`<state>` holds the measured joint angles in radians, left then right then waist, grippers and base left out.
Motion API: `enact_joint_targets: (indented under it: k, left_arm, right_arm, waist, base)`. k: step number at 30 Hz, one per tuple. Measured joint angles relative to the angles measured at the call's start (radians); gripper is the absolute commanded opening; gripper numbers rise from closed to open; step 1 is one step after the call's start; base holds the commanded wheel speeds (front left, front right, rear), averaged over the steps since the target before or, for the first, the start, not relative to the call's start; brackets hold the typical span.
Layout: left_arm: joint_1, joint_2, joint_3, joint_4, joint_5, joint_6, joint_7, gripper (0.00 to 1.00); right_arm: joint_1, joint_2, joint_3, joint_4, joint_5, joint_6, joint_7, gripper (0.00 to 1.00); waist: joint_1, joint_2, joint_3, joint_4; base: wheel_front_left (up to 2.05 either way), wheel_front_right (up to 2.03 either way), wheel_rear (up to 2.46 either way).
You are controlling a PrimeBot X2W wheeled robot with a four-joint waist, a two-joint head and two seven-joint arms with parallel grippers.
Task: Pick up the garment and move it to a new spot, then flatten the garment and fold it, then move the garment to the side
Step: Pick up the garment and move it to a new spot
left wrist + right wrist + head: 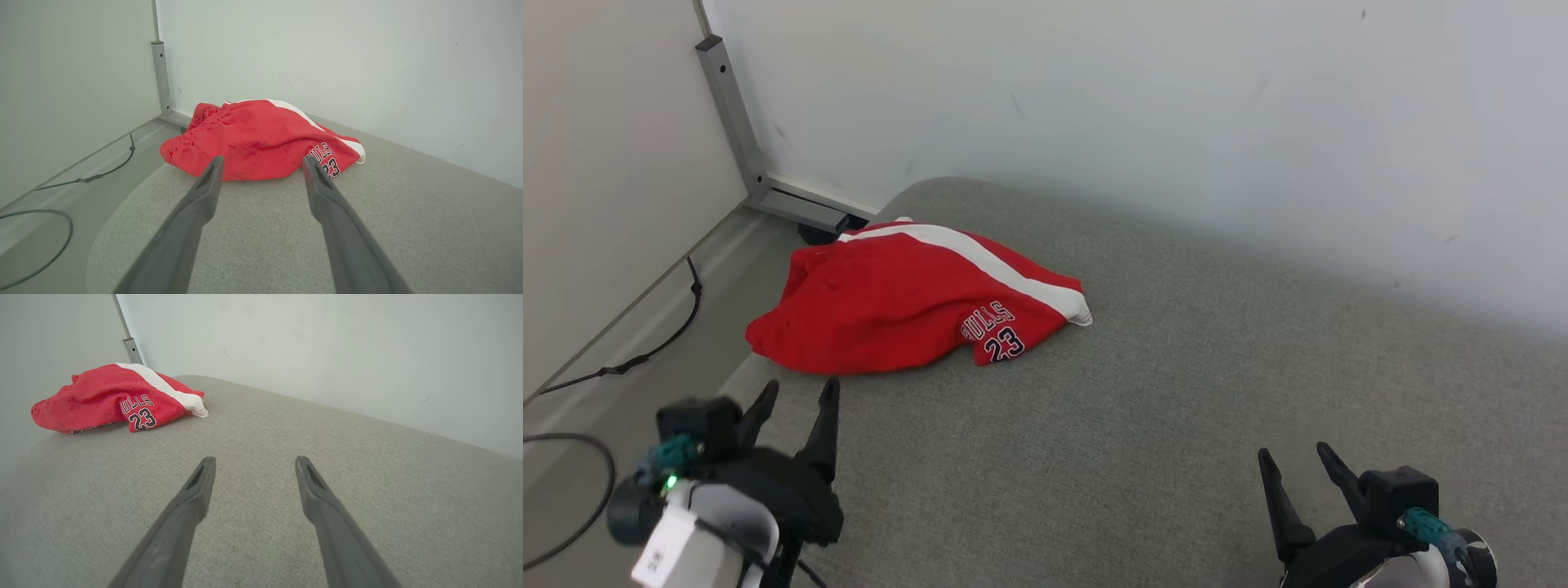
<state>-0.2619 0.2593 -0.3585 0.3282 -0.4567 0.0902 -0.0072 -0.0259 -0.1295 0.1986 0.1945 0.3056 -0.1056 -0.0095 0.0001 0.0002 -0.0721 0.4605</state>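
Note:
The garment [907,306] is a crumpled pair of red shorts with a white side stripe and "BULLS 23" printed on one leg. It lies bunched near the far left corner of the grey padded surface [1176,392]. My left gripper [799,394] hovers open a short way in front of the garment [261,141], fingertips pointing at it with nothing between them. My right gripper [1294,457] stands open over bare fabric at the lower right, well away from the garment [118,398], which lies at the upper left of the right wrist view. My right gripper [253,463] holds nothing.
A white wall [1176,106] runs close behind the surface. A grey metal post with a foot [743,139] stands in the corner beyond the garment. Black cables [645,351] trail over the floor to the left of the surface's rounded edge.

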Motion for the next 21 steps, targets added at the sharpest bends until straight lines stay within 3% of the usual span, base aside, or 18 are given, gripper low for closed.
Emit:
enact_joint_targets:
  k: [11, 21]
  left_arm:
    - [-0.278, 0.027, -0.014, 0.197, -0.009, -0.074, 0.191, 1.0]
    - [-0.412, 0.023, -0.034, 0.313, 0.019, -0.069, 0.261, 1.0]
  right_arm:
    - [0.037, -0.058, 0.03, -0.209, -0.052, -0.001, 0.052, 1.0]
    - [-0.007, -0.122, 0.025, -0.374, -0.087, 0.002, 0.133, 1.0]
  waist:
    - [-0.0001, 0.0, 0.113, -0.018]
    - [0.0, 0.0001, 0.243, -0.103]
  base:
    - [0.0, 0.0, 0.0]
    - [0.0, 0.0, 0.0]
